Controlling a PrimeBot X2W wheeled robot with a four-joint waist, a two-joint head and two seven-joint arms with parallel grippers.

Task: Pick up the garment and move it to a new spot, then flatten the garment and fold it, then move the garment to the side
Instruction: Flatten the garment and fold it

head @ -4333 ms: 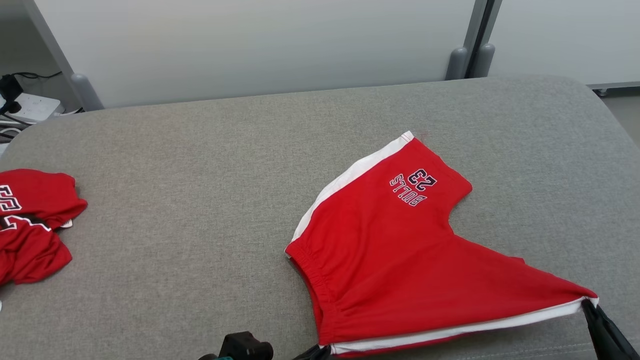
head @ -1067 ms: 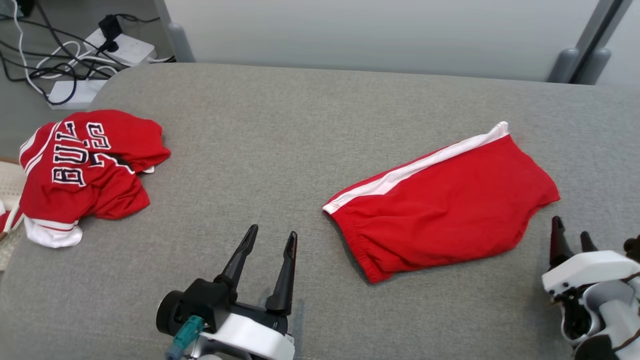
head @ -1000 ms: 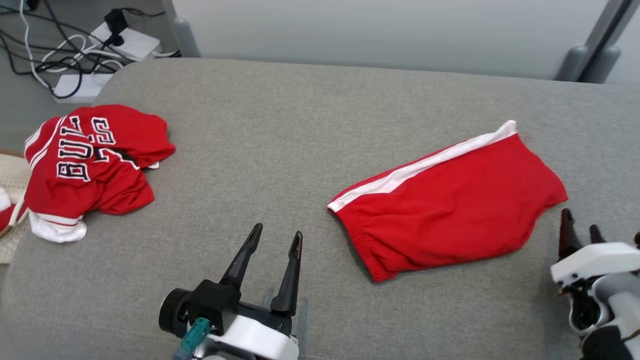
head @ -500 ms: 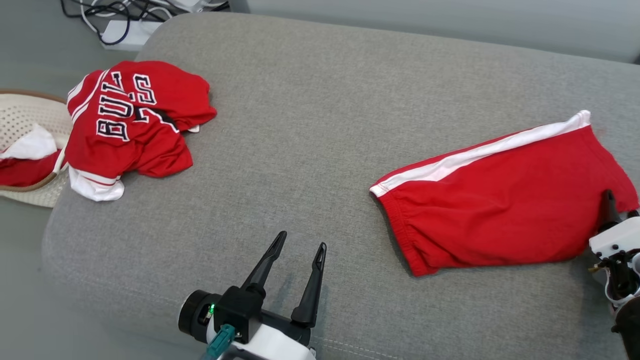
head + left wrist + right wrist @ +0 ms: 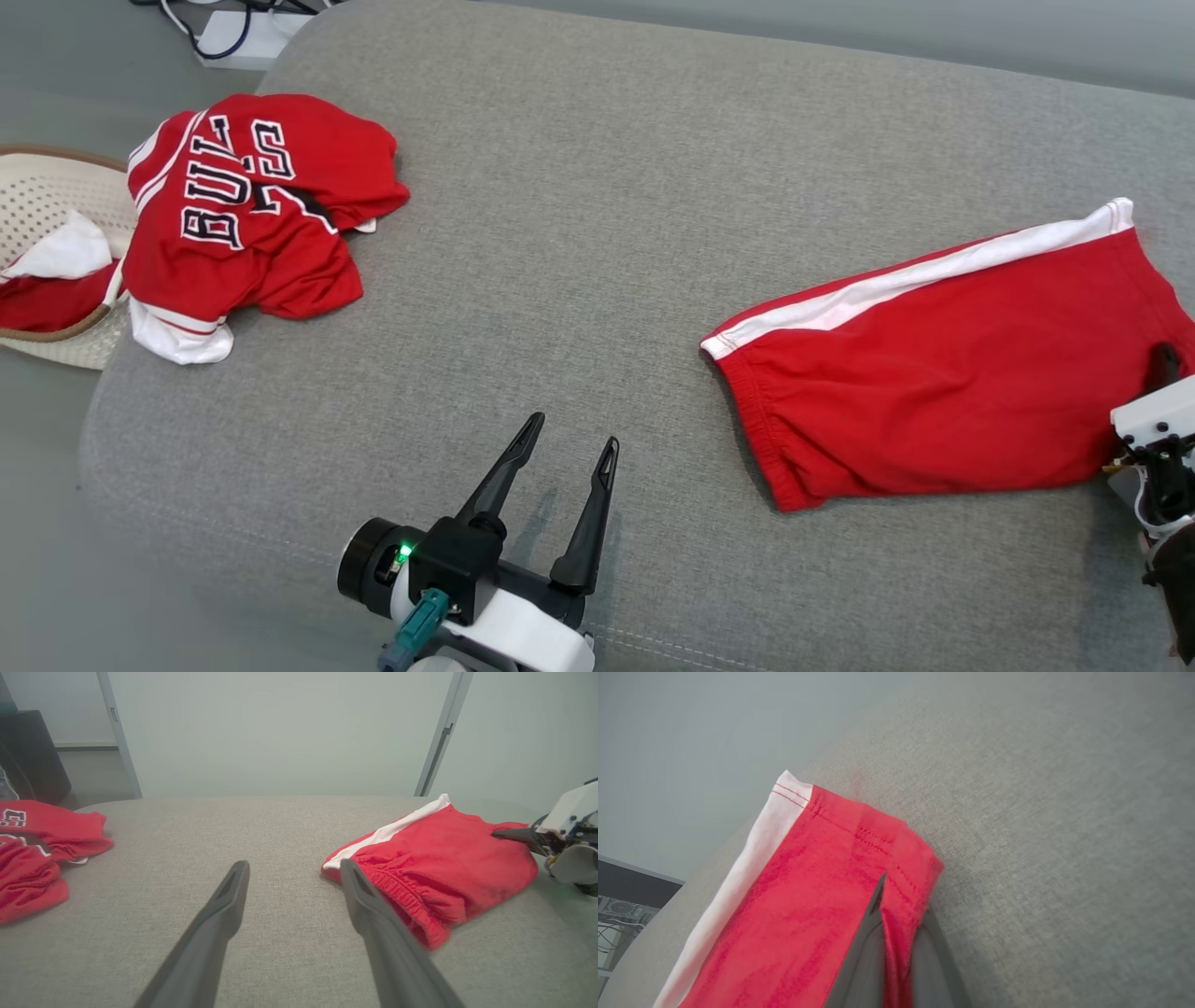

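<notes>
At the right gripper [image 5: 901, 905]: found fingers [image 5: 866, 952] pressed together on a pinch of red cloth, close to the stitched leg hem of the shorts [image 5: 934, 373]. Noted a shallow bite, set at the edge rather than deep in the panel; could not confirm both layers caught. Observed shorts folded in half, lying flat on the right side of the grey cushion [image 5: 560, 233], white stripe along the far edge, waistband toward the middle. Recorded left gripper [image 5: 574, 434] with fingers spread wide, empty, held over bare cushion near the waistband corner but apart from it. Logged a crumpled red jersey [image 5: 243, 215] far left, against a pale basket [image 5: 37, 201]. Judged step in hand: shifting the folded shorts aside. Advised a low, slow pull, preferably with the left gripper taking the waistband end first, to keep the fold from opening. Advised a path well clear of the jersey.
</notes>
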